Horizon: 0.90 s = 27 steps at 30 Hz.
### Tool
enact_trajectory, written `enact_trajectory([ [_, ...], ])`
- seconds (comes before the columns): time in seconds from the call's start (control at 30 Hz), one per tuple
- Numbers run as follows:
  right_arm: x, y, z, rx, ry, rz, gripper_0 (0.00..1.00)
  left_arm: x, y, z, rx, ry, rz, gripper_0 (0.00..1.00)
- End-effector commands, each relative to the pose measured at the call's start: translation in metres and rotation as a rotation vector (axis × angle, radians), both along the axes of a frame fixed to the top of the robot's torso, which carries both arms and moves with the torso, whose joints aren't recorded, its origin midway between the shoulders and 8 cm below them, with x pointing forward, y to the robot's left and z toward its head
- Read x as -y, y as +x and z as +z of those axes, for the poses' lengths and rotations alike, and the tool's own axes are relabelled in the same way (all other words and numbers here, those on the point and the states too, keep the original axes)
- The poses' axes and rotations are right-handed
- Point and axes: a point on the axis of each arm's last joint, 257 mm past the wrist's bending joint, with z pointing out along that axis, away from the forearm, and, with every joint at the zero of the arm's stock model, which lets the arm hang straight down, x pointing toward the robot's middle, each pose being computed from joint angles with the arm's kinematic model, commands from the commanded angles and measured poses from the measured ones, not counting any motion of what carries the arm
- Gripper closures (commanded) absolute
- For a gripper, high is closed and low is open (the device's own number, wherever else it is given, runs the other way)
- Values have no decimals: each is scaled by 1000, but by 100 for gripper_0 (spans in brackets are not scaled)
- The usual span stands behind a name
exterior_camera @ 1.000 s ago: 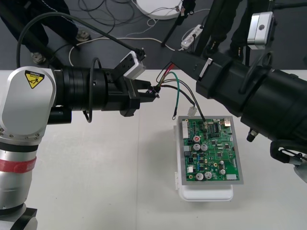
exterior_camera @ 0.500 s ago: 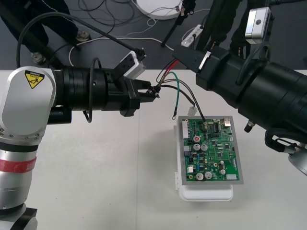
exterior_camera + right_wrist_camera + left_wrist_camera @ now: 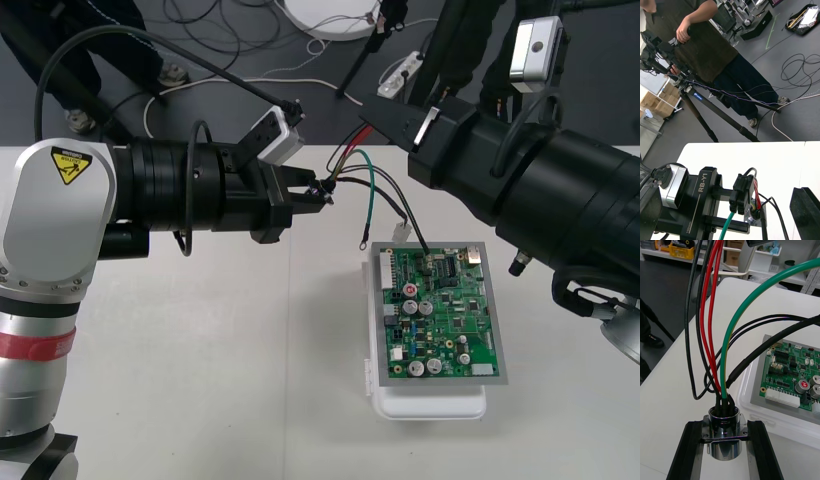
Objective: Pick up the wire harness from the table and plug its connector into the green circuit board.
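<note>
Black fingers (image 3: 690, 450) of the left tool (image 3: 318, 192) are clamped on the round metal socket (image 3: 724, 438) of the wire harness (image 3: 720, 405), one finger on each side of its flange, as we see from the left wrist. The tool reaches in level from the left arm and holds the socket above the tabletop (image 3: 200, 380), with the wires fanning out toward the right arm.

Its red wires (image 3: 704, 330) and some thin black ones lead from the socket toward the right tool (image 3: 375, 115), which hangs near the tabletop's far edge, close to their upper ends. We cannot tell whether that tool is open or closed, nor whether it touches them. From the right wrist we look straight at the left tool, its camera (image 3: 672, 187) on top and the socket in its grip.

A green wire (image 3: 725, 367) arcs out of the socket and ends just beside the far left corner of the green board (image 3: 440, 310). A thicker black wire (image 3: 748, 362) runs from the socket to the board's far edge. Whether the plug is seated there we cannot make out. The board sits on its white base (image 3: 430, 405) on the tabletop, nearer the right arm.
</note>
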Motion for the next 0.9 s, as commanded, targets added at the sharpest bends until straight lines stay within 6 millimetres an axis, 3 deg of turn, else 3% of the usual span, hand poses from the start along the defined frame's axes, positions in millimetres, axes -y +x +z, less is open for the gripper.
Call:
enact_trajectory([
  [0.03, -9, -4, 11, -2, 32, 23, 0, 19, -4, 27, 55, -64, -19, 100],
  [0.37, -9, -4, 9, -3, 29, 21, 0, 20, -4, 31, 63, -78, -23, 100],
  [0.43, -9, -5, 8, -7, 29, 22, 68, 21, -4, 32, 63, -80, -23, 100],
  [0.47, -8, -4, 7, -6, 27, 21, 76, 20, -5, 31, 62, -79, -24, 100],
  [0.67, -9, -4, 8, -2, 25, 22, 98, 21, -5, 31, 60, -81, -25, 100],
  [0.9, -9, -4, 9, 17, 14, 24, 100, 20, -5, 30, 57, -81, -24, 100],
])
